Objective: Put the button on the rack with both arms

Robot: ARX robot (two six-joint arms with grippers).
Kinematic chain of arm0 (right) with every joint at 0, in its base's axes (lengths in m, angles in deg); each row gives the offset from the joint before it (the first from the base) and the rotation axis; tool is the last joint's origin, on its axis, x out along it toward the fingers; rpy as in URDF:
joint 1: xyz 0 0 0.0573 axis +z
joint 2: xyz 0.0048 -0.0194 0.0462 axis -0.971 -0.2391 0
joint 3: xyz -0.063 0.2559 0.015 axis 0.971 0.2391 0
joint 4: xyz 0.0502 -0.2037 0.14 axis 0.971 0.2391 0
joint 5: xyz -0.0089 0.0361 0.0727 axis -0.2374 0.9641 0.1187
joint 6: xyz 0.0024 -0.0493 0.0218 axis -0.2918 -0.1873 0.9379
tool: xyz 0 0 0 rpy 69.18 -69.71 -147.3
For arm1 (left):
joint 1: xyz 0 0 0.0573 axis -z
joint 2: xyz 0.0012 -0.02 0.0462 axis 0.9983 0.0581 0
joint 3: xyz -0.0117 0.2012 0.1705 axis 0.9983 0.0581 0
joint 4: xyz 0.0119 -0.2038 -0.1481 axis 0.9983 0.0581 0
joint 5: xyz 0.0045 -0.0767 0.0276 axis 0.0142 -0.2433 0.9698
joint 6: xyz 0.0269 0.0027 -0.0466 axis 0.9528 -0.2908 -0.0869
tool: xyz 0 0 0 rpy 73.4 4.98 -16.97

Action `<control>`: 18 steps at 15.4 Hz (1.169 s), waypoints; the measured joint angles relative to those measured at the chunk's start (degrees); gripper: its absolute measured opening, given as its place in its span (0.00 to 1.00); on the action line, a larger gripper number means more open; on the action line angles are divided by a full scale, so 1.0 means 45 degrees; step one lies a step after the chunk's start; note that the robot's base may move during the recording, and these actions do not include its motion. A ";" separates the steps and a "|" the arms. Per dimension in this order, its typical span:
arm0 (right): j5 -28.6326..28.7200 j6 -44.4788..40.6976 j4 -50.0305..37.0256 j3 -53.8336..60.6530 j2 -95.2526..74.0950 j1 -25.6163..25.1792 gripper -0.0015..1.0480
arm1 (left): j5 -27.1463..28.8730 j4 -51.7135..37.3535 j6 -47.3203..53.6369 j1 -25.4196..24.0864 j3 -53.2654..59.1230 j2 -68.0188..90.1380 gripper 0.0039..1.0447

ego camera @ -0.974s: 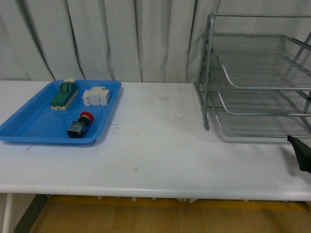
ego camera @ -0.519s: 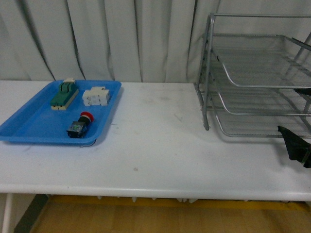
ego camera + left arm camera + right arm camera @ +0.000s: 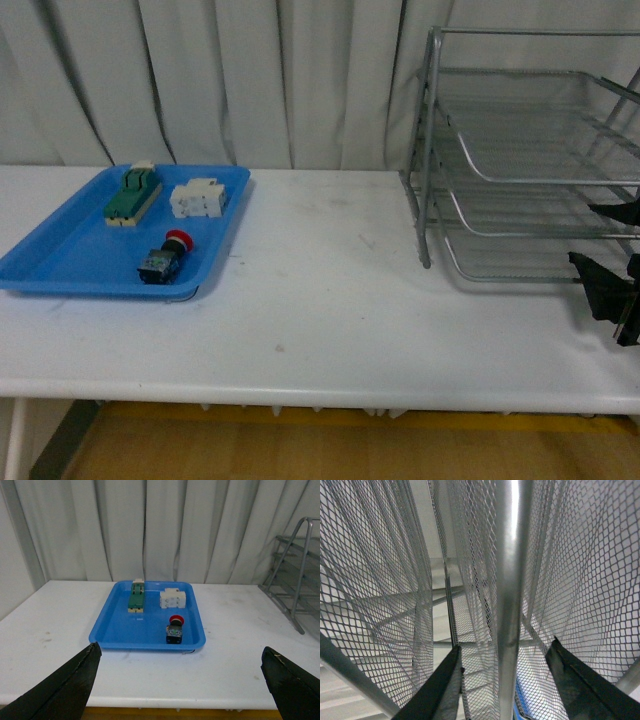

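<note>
Front view: a white table before a pale curtain. A blue tray [image 3: 60,265] sits at the left and the rack [image 3: 430,150] stands at the right, well apart, with bare table between them.

The button [image 3: 164,258] lies on its side in the tray, near the front wall, with its red cap pointing back toward a white part [image 3: 198,198]. It touches neither that nor the green part [image 3: 132,195] further back.

Left wrist view: my left gripper [image 3: 180,652] hangs short of the tray, facing it, jaws spread wide and holding nothing.

Right wrist view: my right gripper [image 3: 505,680] is in among the rack's mesh. Its 2 fingers straddle 1 shiny tube, 1 on each side, jaws closing. I cannot tell whether either finger touches the metal.

I judge the step in hand to be steadying the rack with the right arm, with the pickup not yet begun. To do it well I would:
- centre the tube between the fingers before clamping, so the rack does not slide;
- then bring the left arm down over the button and pinch its blocky body across the flat sides, not the round cap;
- keep the fingers off the tray wall and the white part.
</note>
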 joint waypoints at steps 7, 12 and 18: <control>0.0219 -0.0602 -0.0180 -0.0058 -0.0209 -0.0364 0.03 | 0.0000 0.0000 0.0000 0.0000 0.0000 0.0000 0.94; 0.0714 -0.0899 -0.0306 0.2069 0.0811 -0.0869 0.03 | 0.0000 0.0000 0.0000 0.0000 0.0000 0.0000 0.94; 0.0967 -0.1171 -0.0544 0.4483 0.1758 -0.1506 0.03 | 0.0000 0.0000 0.0000 0.0000 0.0000 0.0000 0.94</control>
